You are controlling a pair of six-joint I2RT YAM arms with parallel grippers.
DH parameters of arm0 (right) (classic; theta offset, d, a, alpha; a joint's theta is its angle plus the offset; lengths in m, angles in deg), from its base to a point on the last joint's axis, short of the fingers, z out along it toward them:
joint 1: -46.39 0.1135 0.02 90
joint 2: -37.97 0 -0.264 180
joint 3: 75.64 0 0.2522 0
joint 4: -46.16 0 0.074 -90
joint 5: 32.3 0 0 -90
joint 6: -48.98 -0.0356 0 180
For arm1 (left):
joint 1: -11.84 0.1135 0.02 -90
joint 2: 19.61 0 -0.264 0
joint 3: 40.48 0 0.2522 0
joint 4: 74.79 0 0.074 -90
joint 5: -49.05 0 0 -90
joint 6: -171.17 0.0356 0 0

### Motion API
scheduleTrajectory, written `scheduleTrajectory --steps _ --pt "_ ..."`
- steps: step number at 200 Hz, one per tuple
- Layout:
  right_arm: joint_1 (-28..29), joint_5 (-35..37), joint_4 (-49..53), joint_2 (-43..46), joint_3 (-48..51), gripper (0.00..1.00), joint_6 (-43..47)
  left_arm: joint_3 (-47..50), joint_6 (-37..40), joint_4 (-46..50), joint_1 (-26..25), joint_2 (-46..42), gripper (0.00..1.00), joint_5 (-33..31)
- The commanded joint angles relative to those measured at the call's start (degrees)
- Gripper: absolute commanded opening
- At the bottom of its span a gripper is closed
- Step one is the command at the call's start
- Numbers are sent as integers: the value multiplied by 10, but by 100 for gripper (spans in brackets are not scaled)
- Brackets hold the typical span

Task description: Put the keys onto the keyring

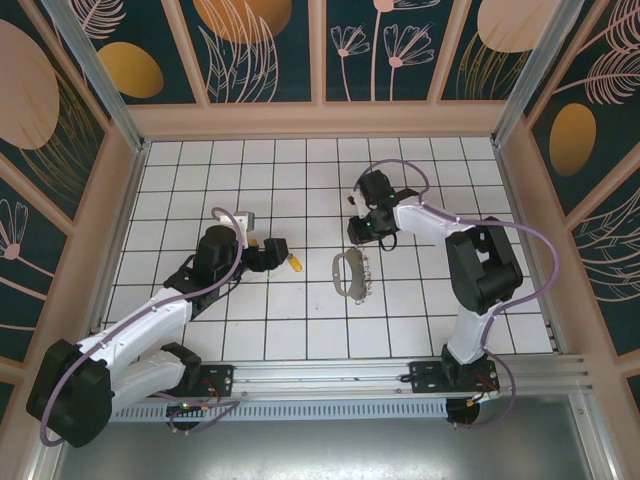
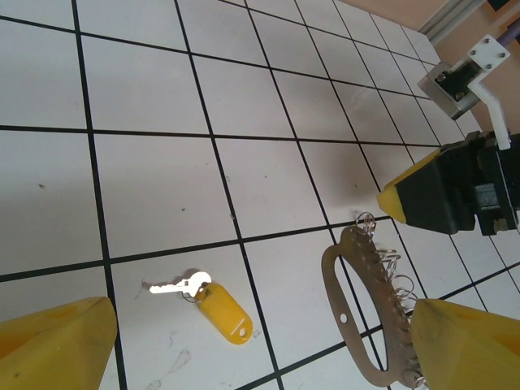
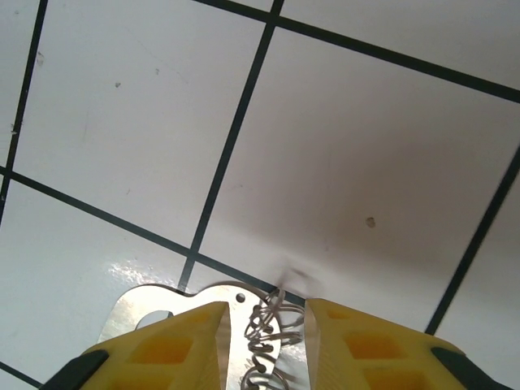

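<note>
Threading, we judge, is not yet begun: the keys (image 2: pixel 203 296) lie loose on the surface (image 2: pixel 146 187) near the keyring (image 2: pixel 335 280), our left gripper (image 2: pixel 262 313) jaws wide apart over them, while the right gripper (image 3: pixel 266 313) jaws narrowly straddle the keyring's ringed edge, and we cannot tell whether they grip.

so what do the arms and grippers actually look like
The left arm and right arm match: white links between bulky black joints, black bases, and a purple cable looping along each. The left gripper and right gripper have black bodies and chunky yellow fingers that taper to blunt tips.
</note>
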Motion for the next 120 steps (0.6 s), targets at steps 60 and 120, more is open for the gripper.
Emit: scheduleTrajectory --steps 60,120 --pt "3 -25 8 -37 -10 30 -7 -4 10 -14 -3 -4 93 -10" --pt "9 -44 5 -38 0 33 -10 -4 11 -18 -3 1 93 -11"
